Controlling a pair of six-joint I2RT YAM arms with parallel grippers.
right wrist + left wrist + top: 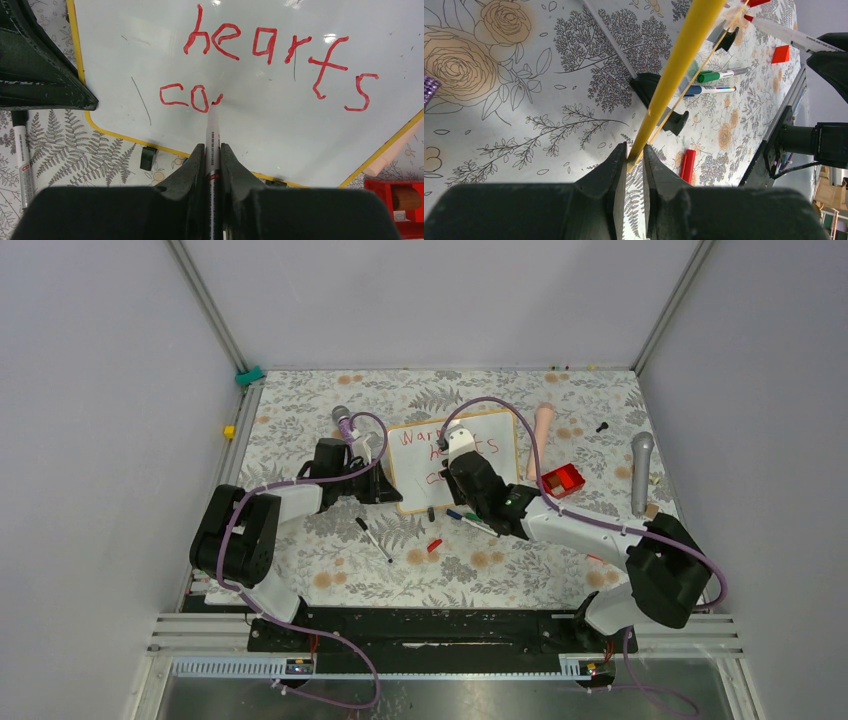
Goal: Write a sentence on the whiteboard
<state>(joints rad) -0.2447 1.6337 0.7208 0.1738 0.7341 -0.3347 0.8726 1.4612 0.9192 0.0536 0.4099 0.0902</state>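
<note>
The whiteboard (503,472) lies tilted on the floral table, its yellow-looking frame (120,135) showing around the glossy white face (280,130). The sentence (225,40) is in red: "Warm" in the top view, "hearts" below it, then "co" and the start of another stroke. My right gripper (212,150) is shut on a red marker (212,131). The marker's tip rests on the board just right of the "o". At the board's left edge my left gripper (635,152) is shut on the frame (674,65). From above, the left gripper (385,480) and right gripper (458,462) flank the writing.
Green (714,76) and blue (709,90) markers lie by the board's near edge, with a red cap (433,545) and a black pen (374,539) nearer me. A red box (563,480), grey microphone (641,470) and peach piece (543,430) sit to the right.
</note>
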